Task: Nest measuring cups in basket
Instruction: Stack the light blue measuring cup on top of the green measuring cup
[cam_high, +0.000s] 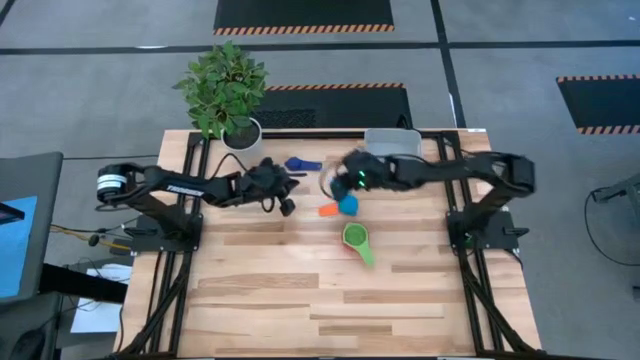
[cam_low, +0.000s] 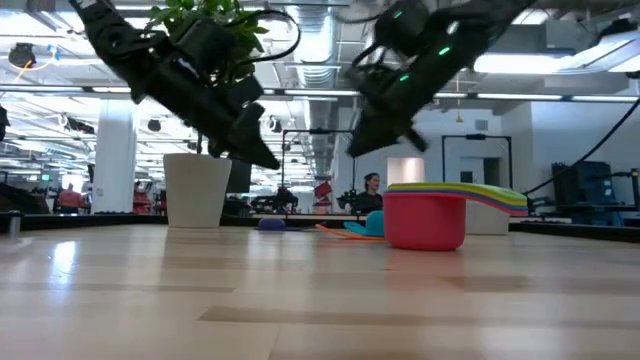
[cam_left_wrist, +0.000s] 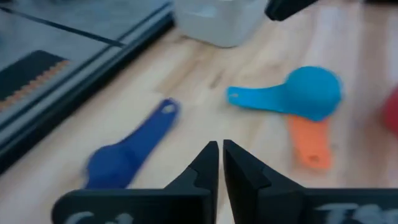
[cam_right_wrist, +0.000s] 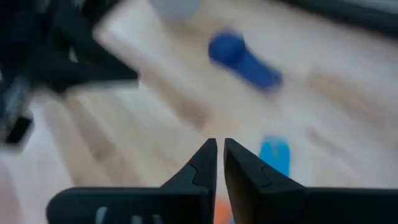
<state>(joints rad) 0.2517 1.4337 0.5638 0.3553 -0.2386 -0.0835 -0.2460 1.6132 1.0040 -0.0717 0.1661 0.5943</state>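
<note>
With its fingers nearly closed and empty, the left gripper (cam_left_wrist: 221, 155) hovers just short of the dark blue measuring cup (cam_left_wrist: 127, 155) (light, stiff, slippery plastic, likely), whose flat handle looks the easiest grasp.

Basket (cam_high: 392, 141) at desk (cam_high: 300, 300) rear, cups (cam_high: 349, 205) just in front btwn both hands, plant pot (cam_high: 242, 133) rear-left.

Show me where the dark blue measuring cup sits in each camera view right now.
High view: dark blue cup at the table's far edge, right of the plant pot.
Low view: small dark dome right of the pot.
Left wrist view: lower left.
Right wrist view: upper centre.
Shared landmark: the light blue cup, lying nearby.
</note>
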